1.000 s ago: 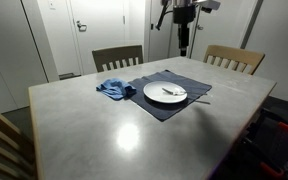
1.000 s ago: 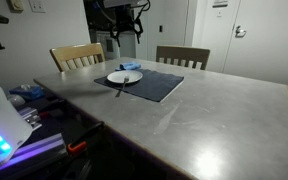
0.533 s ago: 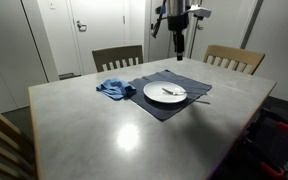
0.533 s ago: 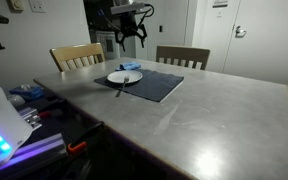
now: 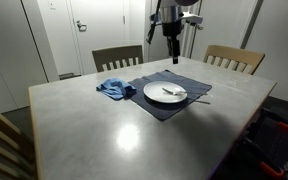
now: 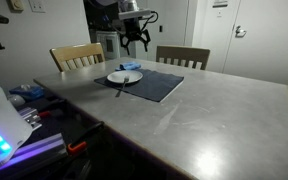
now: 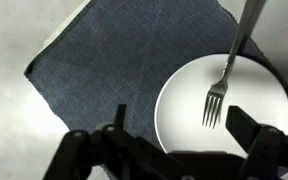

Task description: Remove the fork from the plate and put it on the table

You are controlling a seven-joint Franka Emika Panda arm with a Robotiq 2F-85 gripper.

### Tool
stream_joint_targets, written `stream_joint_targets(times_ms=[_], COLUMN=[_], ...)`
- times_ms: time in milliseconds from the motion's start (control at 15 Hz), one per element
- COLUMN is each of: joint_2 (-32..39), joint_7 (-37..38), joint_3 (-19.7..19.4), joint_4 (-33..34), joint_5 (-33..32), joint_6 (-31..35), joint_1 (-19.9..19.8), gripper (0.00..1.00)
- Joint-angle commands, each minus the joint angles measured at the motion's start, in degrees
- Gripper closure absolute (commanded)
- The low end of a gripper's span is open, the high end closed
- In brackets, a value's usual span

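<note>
Moved sideways over the last second, carrying the end effector leftward in an exterior view, and the same end effector rightward and a little lower in an exterior view. Hangs high above the desk, over the far side of the placemat, touching nothing. Shows both fingers spread wide apart in the wrist view, with nothing gripped between them. Looks straight down on the white plate, which lies right of centre, partly under the right finger.

Finds the fork lying on the plate, tines toward the bottom of the wrist view, handle slanting up and to the right past the rim. Sets the plate on the dark blue-grey placemat, itself flat on the light-grey desk.

Confirms in both exterior views the plate resting on the placemat, with the fork a thin dark line across its top. Also takes in a crumpled blue cloth on the desk just beside the placemat, and two wooden chairs at the far side.
</note>
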Motion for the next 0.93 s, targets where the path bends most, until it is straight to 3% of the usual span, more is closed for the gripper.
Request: stream_joint_targets(times_ms=[0,333,867], joint_2=[0.21,0.28,-0.75], joint_7=[-1.04,-2.10,7.96], joint_3=[0.85,1.00,0.51], joint_4=[0.37,0.84,-2.91], joint_5=[0.46,0.95,-2.51], joint_6=[-0.10,-0.08,0.64], joint_1=[-0.97,-1.39,0.32], gripper=[0.00,0.00,0.00])
